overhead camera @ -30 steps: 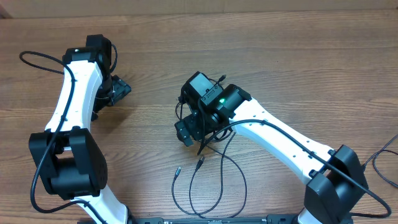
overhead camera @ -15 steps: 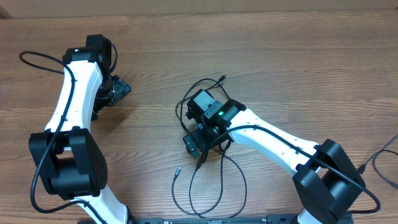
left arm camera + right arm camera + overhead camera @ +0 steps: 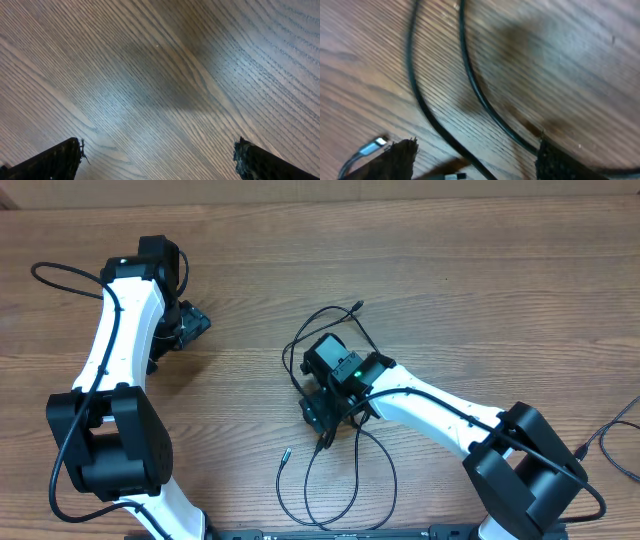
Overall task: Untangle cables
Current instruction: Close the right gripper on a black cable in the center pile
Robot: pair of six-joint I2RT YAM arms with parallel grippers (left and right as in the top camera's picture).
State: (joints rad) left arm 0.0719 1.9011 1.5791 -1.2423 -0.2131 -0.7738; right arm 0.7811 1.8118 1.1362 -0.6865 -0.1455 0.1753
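Over the cables [image 3: 356,465], right end effector [image 3: 316,418] has lowered.

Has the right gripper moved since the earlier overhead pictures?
Yes. The right gripper moved toward the picture's bottom edge, nearer the cable plug, which stayed in place.

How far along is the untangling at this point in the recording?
Nothing looks done: the cables lie crossed and looped together. In hand: the right gripper sits low over two strands, jaws open, gripping nothing yet. The left gripper hangs open over bare table, away from them. All the separating is left.
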